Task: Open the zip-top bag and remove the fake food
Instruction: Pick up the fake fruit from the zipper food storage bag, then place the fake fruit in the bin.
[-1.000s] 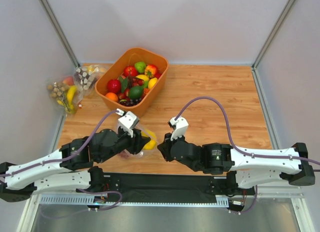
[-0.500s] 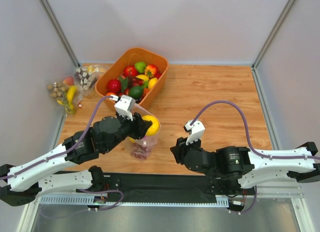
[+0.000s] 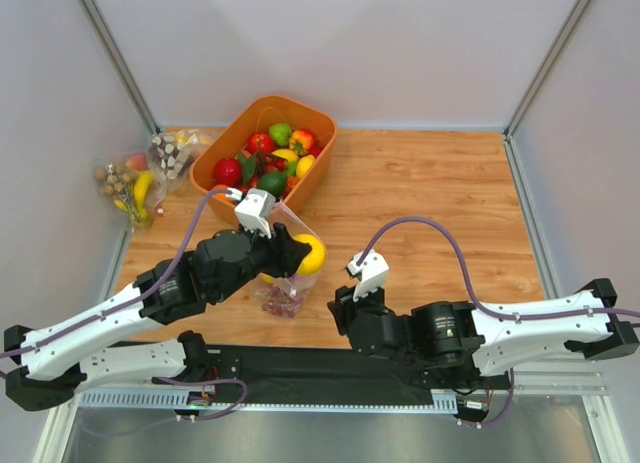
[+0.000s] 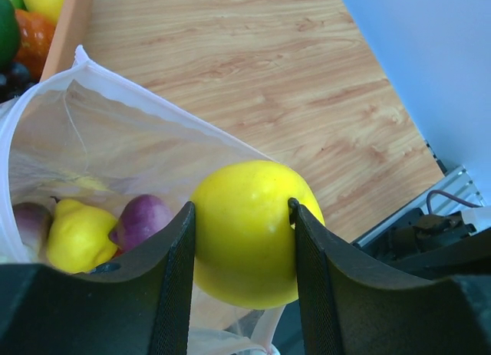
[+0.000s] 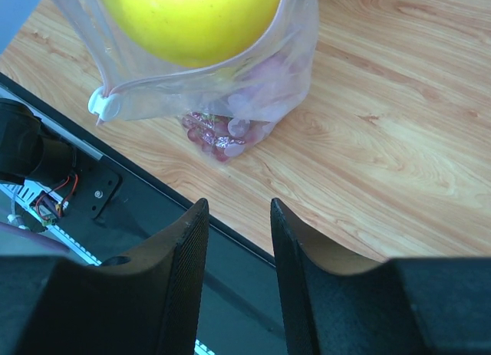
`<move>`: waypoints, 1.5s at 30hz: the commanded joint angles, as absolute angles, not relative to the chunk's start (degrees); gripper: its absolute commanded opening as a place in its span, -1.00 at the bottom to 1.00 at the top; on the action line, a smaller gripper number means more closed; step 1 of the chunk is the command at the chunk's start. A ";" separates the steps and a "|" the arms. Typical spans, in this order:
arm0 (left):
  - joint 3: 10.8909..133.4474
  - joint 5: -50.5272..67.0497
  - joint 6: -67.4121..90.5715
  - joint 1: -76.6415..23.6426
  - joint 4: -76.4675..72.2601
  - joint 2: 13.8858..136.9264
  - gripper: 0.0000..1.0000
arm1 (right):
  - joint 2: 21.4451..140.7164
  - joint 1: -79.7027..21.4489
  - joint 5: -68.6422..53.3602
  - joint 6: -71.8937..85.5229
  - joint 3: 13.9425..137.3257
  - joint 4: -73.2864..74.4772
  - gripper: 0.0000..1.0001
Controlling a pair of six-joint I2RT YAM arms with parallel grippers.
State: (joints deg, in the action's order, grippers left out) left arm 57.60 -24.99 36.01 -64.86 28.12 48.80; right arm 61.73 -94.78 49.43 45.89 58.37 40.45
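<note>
Clear plastic, the zip-top bag (image 3: 282, 291) sat on the wooden table (image 3: 420, 193) near an orange bin (image 3: 312, 183), under the left gripper (image 3: 296, 252). The left wrist view showed those fingers clamped on a yellow fruit (image 4: 245, 232) at the bag's open mouth, perhaps just clear of it, with a purple onion (image 4: 142, 221) inside. In the right wrist view, the right gripper (image 5: 238, 209) stood narrowly parted and empty, near the bag's bottom.

Bright, even light; soft shadows; blurred near edges in wrist views
</note>
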 commanded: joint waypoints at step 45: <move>90.96 -14.16 12.04 -39.48 42.98 58.17 -1.00 | 75.32 -74.45 36.30 27.86 71.81 22.67 -0.44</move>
State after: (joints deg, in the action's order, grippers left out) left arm 88.62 -21.34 14.76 -44.18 44.36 55.59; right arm 75.40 -75.42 35.70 28.62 69.58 22.17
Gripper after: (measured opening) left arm 0.523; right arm 0.313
